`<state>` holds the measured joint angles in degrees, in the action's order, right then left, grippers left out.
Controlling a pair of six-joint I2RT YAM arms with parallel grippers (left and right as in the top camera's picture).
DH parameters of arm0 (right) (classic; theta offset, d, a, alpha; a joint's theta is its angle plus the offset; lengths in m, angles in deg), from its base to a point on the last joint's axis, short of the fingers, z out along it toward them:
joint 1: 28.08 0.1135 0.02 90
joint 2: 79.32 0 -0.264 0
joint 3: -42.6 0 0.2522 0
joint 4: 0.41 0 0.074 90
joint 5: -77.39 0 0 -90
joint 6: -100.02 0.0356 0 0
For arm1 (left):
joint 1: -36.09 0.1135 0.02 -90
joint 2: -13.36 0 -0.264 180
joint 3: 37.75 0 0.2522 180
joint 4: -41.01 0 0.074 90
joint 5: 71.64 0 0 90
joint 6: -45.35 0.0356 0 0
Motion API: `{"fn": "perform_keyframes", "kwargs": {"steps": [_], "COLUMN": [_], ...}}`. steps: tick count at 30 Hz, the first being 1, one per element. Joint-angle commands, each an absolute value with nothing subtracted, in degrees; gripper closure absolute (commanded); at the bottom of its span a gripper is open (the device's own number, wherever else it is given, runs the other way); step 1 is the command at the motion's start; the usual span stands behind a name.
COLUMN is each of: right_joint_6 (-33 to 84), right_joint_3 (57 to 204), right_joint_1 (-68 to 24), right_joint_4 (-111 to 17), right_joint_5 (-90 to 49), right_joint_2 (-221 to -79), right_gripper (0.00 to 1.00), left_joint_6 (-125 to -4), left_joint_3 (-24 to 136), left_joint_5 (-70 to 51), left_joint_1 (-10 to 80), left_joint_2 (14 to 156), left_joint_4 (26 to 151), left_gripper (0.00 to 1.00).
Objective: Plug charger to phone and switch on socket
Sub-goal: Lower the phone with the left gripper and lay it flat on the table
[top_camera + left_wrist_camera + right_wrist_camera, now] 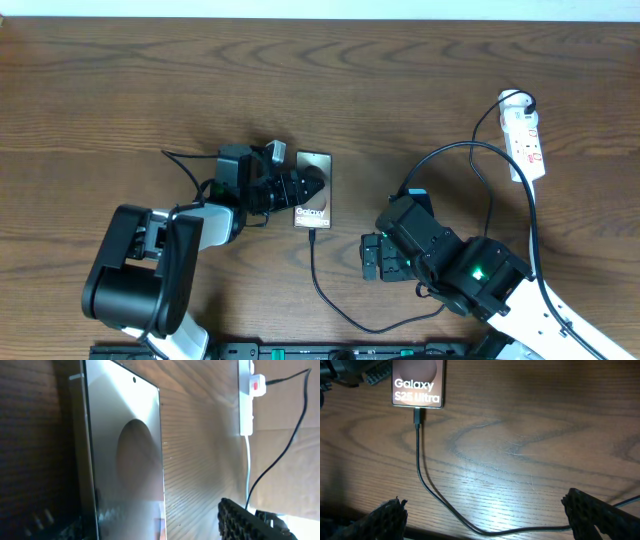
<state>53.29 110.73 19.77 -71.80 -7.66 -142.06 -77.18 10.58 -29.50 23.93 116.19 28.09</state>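
The phone (pixel 313 200) lay flat and face up near the centre of the table (pixel 120 90). The charger (pixel 417 450) was a thin black cable whose plug tip (pixel 418 416) met the phone's lower short edge and appeared seated. From there the cable looped toward the front of the table and ran right to the socket (pixel 527 135), which lay near the far right corner, well apart from the phone. The left tool (pixel 300 188) was at the phone's left long edge with its jaws apart; in the left wrist view one pad (pixel 240 517) stood clear of the glossy face. The right tool (pixel 372 257) hovered to the right of the phone, jaws wide apart and empty. Handling, as judged: the phone was a stiff, slim slab with a smooth, reflective face, likely slippery and breakable, best taken by its two long edges. The cable was light and limp, and should be taken at the moulded plug body, never by the cord. The socket was probably light and could slide under a push on its red switch (pixel 256 385), so the press should go straight down. Legible writing: white "Galaxy S25 Ultra" on the phone's face. The socket's red markings were too small to read, and the switch position could not be told.
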Motion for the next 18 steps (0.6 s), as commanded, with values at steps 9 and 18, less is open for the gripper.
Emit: {"fn": "perform_keyframes", "kwargs": {"steps": [9,18], "right_joint_6": [54.1,54.1], "right_joint_3": [111.8,111.8], "right_joint_1": [19.6,19.6], "right_joint_4": [-71.8,-71.8], "right_joint_5": [-6.9,-6.9], "right_joint_2": [-142.3,-142.3], "right_gripper": [0.01,0.01], "left_joint_6": [-76.4,-72.7], "left_joint_3": [8.7,8.7], "left_joint_5": [-19.5,-19.5], "left_joint_1": [24.1,24.1], "left_joint_2": [118.6,118.4], "left_joint_4": [31.9,32.1], "left_gripper": [0.1,0.09]}}
